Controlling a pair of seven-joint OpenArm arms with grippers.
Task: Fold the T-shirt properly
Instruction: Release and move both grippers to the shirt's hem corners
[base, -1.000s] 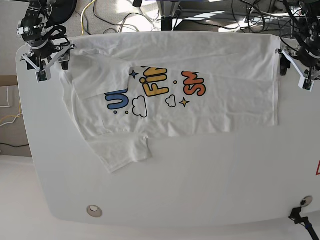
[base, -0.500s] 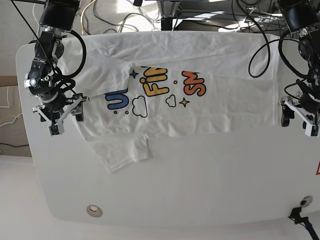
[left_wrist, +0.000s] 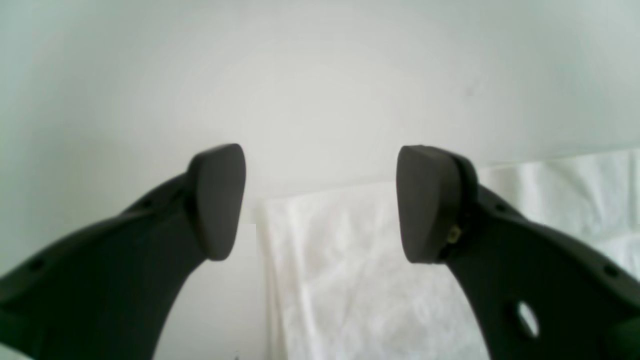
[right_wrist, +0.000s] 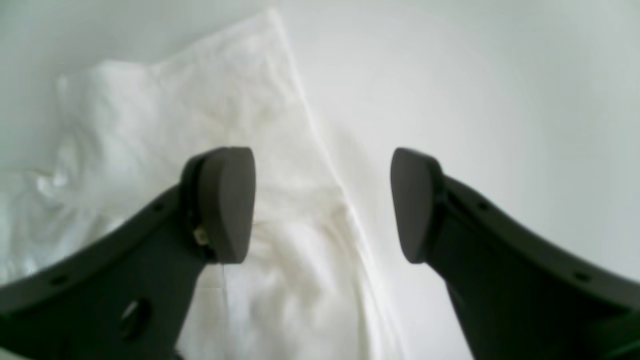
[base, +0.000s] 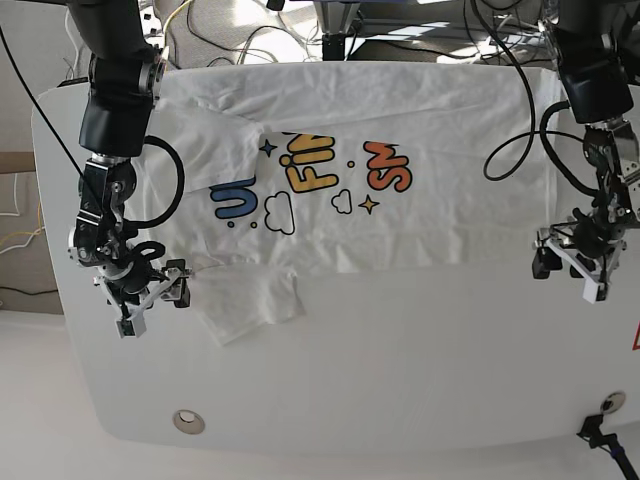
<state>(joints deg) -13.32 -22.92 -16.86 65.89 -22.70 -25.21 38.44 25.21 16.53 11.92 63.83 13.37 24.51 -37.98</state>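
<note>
The white T-shirt (base: 450, 220) lies flat on the white table (base: 400, 380), its far part folded over so only part of the blue, yellow and orange print (base: 310, 180) shows. My right gripper (base: 153, 308) is open at the near sleeve (base: 250, 305). In the right wrist view the gripper (right_wrist: 322, 205) straddles the sleeve's edge (right_wrist: 280, 165). My left gripper (base: 565, 280) is open at the shirt's near right corner. In the left wrist view the gripper (left_wrist: 320, 202) hangs over that corner (left_wrist: 360, 280). Both grippers hold nothing.
Cables (base: 250, 35) lie on the floor beyond the table's far edge. A round metal insert (base: 187, 421) sits near the front left of the table. A black fitting (base: 600, 432) is at the front right corner.
Both grippers have moved from the shirt's far corners toward the near side, and now sit at the near sleeve and the near right corner. The shirt has not moved.
</note>
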